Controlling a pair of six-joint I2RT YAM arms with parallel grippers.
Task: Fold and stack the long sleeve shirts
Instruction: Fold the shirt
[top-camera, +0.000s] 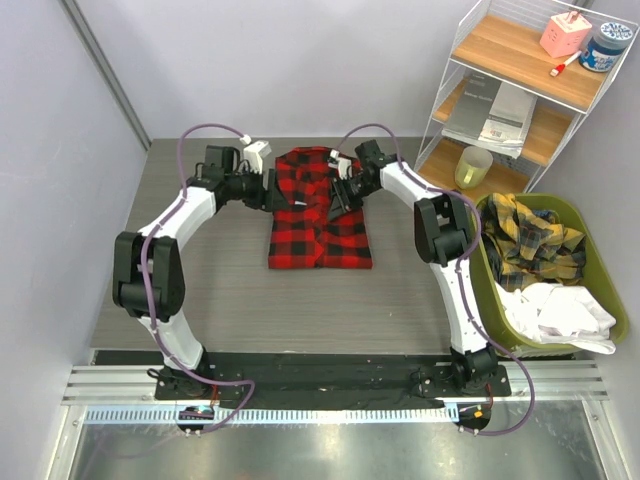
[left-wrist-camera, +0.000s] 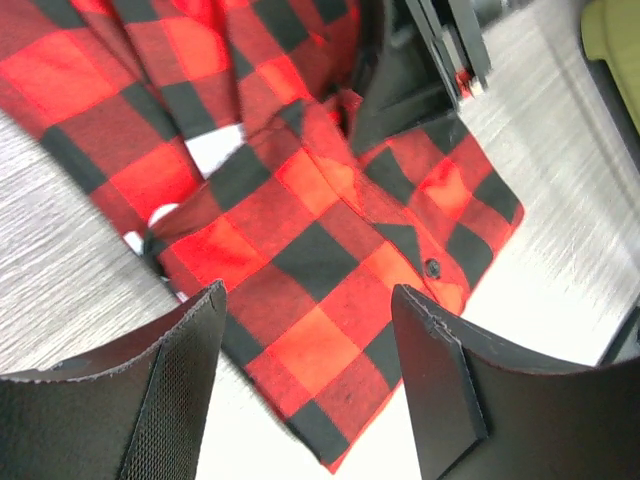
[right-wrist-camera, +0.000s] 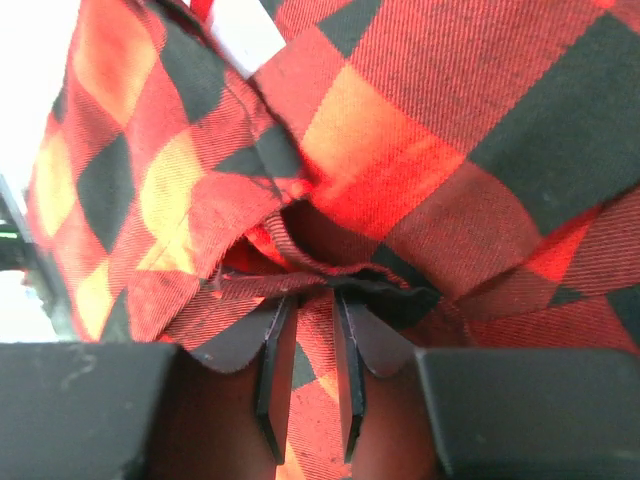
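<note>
A red-and-black checked long sleeve shirt (top-camera: 320, 215) lies folded into a rectangle at the middle of the table (top-camera: 220, 280). My left gripper (top-camera: 272, 192) hovers at the shirt's left edge. In the left wrist view it (left-wrist-camera: 310, 370) is open, with a corner of the shirt (left-wrist-camera: 320, 300) lying flat below and nothing between its fingers (left-wrist-camera: 180, 380). My right gripper (top-camera: 338, 200) rests on the upper middle of the shirt. The right wrist view shows it (right-wrist-camera: 312, 300) slightly open over a bunched fold of the shirt (right-wrist-camera: 400, 150). A white patch (left-wrist-camera: 215, 150) peeks out between the layers.
A green basket (top-camera: 618, 320) at the right edge holds a yellow plaid shirt (top-camera: 525, 240) and a white garment (top-camera: 555, 310). A white wire shelf (top-camera: 510, 100) with papers, a cup and small items stands at the back right. A wall borders the table on the left.
</note>
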